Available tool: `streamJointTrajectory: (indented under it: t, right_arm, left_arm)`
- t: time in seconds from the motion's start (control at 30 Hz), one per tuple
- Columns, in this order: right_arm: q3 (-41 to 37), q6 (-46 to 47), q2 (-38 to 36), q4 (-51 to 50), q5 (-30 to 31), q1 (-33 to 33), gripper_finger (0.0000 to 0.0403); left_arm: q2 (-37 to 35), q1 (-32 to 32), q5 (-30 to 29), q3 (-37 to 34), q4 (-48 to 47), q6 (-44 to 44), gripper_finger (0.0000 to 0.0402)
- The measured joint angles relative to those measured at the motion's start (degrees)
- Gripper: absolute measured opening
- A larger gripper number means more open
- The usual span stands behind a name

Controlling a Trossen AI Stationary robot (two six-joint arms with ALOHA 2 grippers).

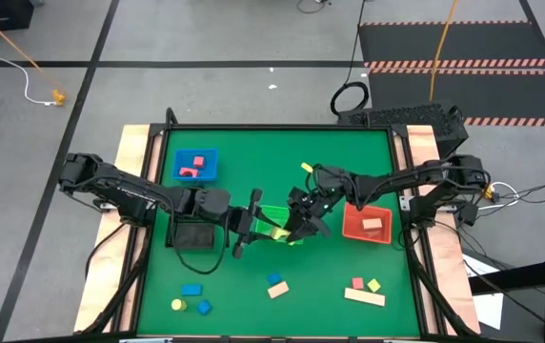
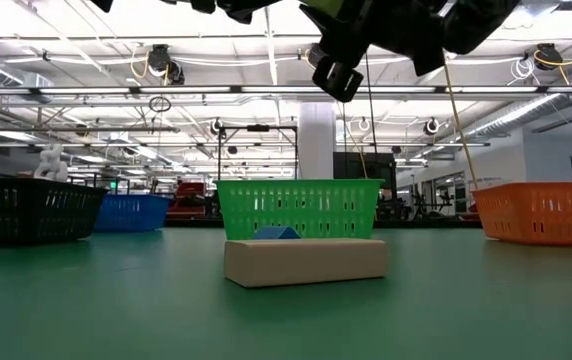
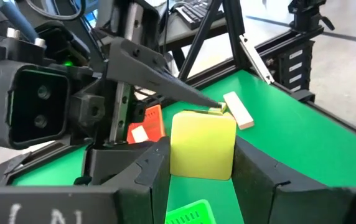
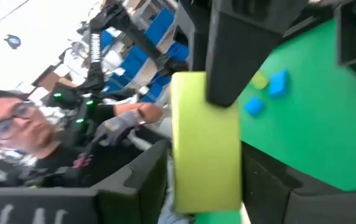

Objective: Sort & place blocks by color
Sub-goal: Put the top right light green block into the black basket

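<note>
Grippers meet mid-table above the green mesh bin: left gripper and right gripper both pinch one yellow plastic block — a handover, block directly between them, the bin just below.

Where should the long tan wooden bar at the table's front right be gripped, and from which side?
At mid-length, across the narrow width of the long tan wooden bar, from straight above: it lies flat. A small pink block sits close along one long side, so finger room looks tight. Left hand and right hand both hold a yellow block above the green bin.
</note>
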Motion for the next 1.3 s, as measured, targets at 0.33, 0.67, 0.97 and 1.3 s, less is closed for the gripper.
streamJointTrajectory:
  t: [0.33, 0.67, 0.97, 1.3]
  right_arm:
    - [-0.02, 3.65, -0.37, -1.06, -9.84, -5.14, 0.0248]
    - [-0.02, -2.79, -0.41, -8.68, -15.06, -13.3, 0.0269]
    - [-0.04, -10.2, -0.41, -26.73, -14.52, -19.96, 0.027]
    - [-0.81, -12.02, -0.41, -28.45, -14.21, -18.11, 0.027]
  left_arm:
    - [0.0, 0.04, -2.52, 0.02, -0.26, -1.48, 0.0134]
    - [-0.36, 0.81, -3.09, 0.02, -2.19, -1.57, 0.0134]
    - [-8.02, 0.93, -18.31, 0.66, -19.02, -13.55, 0.0134]
    - [-24.78, 1.39, -18.0, 1.31, -64.64, -44.06, 0.0134]
